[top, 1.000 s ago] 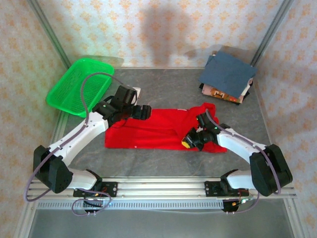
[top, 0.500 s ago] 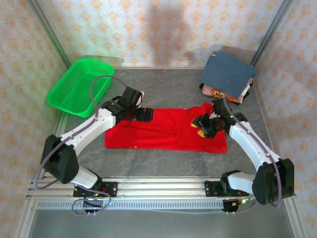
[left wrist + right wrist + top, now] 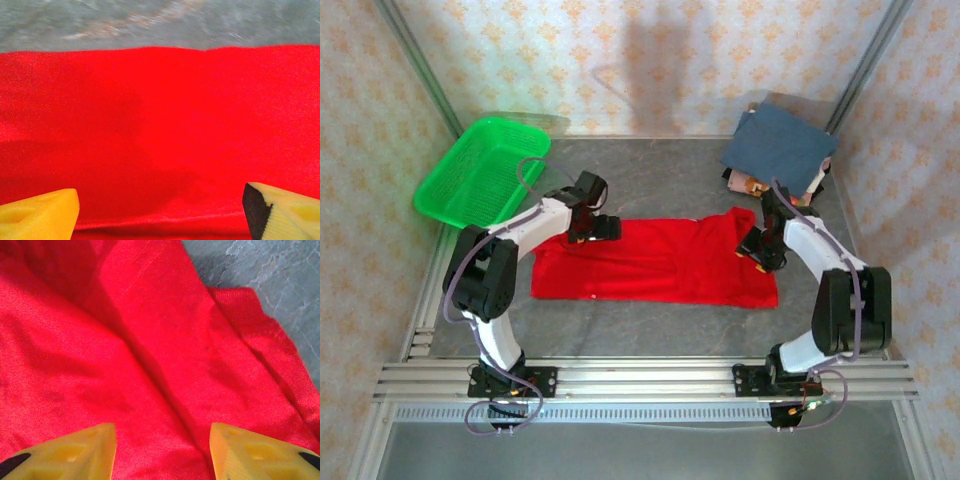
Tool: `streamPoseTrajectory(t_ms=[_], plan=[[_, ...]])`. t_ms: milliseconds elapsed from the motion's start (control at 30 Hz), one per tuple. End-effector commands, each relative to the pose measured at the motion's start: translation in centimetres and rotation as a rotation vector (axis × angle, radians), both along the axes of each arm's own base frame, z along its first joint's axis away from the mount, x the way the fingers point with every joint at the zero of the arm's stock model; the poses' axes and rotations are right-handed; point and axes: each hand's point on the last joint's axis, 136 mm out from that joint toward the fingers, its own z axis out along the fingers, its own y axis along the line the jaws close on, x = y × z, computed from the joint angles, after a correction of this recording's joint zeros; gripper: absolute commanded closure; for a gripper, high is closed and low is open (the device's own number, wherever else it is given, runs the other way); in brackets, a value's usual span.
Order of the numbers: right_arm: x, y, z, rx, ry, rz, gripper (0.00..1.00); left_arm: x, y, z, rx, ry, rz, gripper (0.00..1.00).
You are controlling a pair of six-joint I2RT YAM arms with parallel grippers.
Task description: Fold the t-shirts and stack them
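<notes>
The left gripper (image 3: pixel 160 207), its yellow foam pads (image 3: pixel 40 215) wide apart and empty, hangs over the smooth red t-shirt (image 3: pixel 650 265). The right gripper (image 3: pixel 162 450), also open and empty, is above the shirt's creased right end. The shirt lies as a long flat band on the grey marbled table (image 3: pixel 660 175).

Grey table (image 3: pixel 660 180): red shirt (image 3: pixel 650 265) lies flat across the mid, long side running L–R. Green basket (image 3: pixel 480 175) at far-L corner. Far-R corner: folded stack (image 3: pixel 760 186), blue shirt (image 3: pixel 780 148) on top.
</notes>
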Motion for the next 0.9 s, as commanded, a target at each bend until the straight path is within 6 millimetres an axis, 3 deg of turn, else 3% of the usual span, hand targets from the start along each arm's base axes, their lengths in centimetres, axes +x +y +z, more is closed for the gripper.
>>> streamPoseTrajectory(t_ms=[0,167,300,467,733,867], plan=[[1.6,-1.3,-1.0,-0.072,-0.028,-0.022,0.48,0.6,1.2,-1.0,0.021,0.004,0.045,0.14],[2.5,-1.3,-2.8,-0.068,-0.015,-0.083,0.48,-0.5,4.2,-4.1,0.074,0.075,0.135,0.15],[3.5,-1.3,-4.0,-0.085,0.0,-0.111,0.48,-2.6,6.6,-6.3,0.14,0.141,0.185,0.15],[5.9,0.1,-4.8,-0.122,0.025,-0.074,0.48,-5.5,9.4,-7.7,0.199,0.215,0.263,0.16],[12.9,4.1,-5.7,-0.119,-0.001,-0.028,0.48,-7.6,10.1,-7.4,0.211,0.278,0.346,0.16],[17.8,5.7,-5.5,-0.112,-0.043,-0.018,0.48,-8.1,10.4,-6.0,0.219,0.284,0.372,0.16]])
